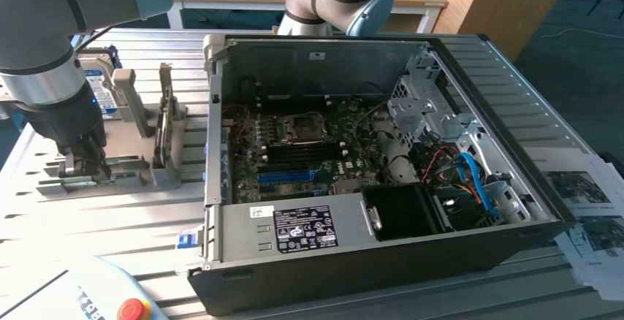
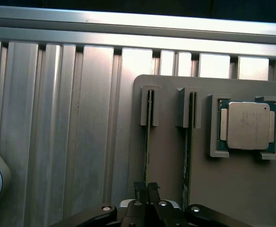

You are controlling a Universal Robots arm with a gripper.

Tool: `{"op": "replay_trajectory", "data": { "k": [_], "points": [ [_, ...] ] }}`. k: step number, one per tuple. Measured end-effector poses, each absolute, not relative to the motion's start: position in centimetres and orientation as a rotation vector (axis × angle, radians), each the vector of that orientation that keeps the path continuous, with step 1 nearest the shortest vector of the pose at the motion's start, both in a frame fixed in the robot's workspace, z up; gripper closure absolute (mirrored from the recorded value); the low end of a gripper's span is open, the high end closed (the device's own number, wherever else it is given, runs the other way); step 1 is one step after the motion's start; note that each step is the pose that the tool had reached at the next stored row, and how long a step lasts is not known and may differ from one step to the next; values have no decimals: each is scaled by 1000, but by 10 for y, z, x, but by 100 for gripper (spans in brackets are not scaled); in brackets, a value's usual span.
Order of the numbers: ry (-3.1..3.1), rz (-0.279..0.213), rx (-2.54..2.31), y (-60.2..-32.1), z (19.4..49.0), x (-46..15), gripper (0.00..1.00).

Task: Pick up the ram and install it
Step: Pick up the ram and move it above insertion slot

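1. One end effector (image 2: 147, 189), black, with its fingers drawn together on the upper edge of the ram (image 2: 148, 142). I logged it as closed and gripping the ram.
2. One ram, green and thin, seen edge-on. It stood on its long edge in the grey holder (image 2: 168, 156), with its far end inside a grey end bracket.
3. One second stick (image 2: 187, 151), on edge in the neighbouring slot, just beside the ram and parallel to it, untouched.
4. One processor (image 2: 248, 125), metal-lidded, lying flat in a framed pocket of the same holder, on the second stick's far side from the ram.
5. One table (image 2: 81, 118), ribbed aluminium, carrying the holder.
6. One computer case (image 1: 390, 272), black and open-sided, lying on the table to the exterior view's right of the holder, well apart from the ram. I noted the motherboard (image 1: 292, 145) inside, with a blue slot (image 1: 288, 176) on it.
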State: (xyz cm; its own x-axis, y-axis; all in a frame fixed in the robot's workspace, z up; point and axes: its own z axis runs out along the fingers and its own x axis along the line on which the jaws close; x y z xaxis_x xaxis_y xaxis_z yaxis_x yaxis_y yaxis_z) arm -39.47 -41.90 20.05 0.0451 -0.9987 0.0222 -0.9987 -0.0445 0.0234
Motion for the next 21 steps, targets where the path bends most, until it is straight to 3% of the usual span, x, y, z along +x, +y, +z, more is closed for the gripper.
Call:
{"op": "replay_trajectory", "data": {
  "k": [21],
  "points": [
    [-2159,-1,2238,-419,235,-395,88]
  ]
}}
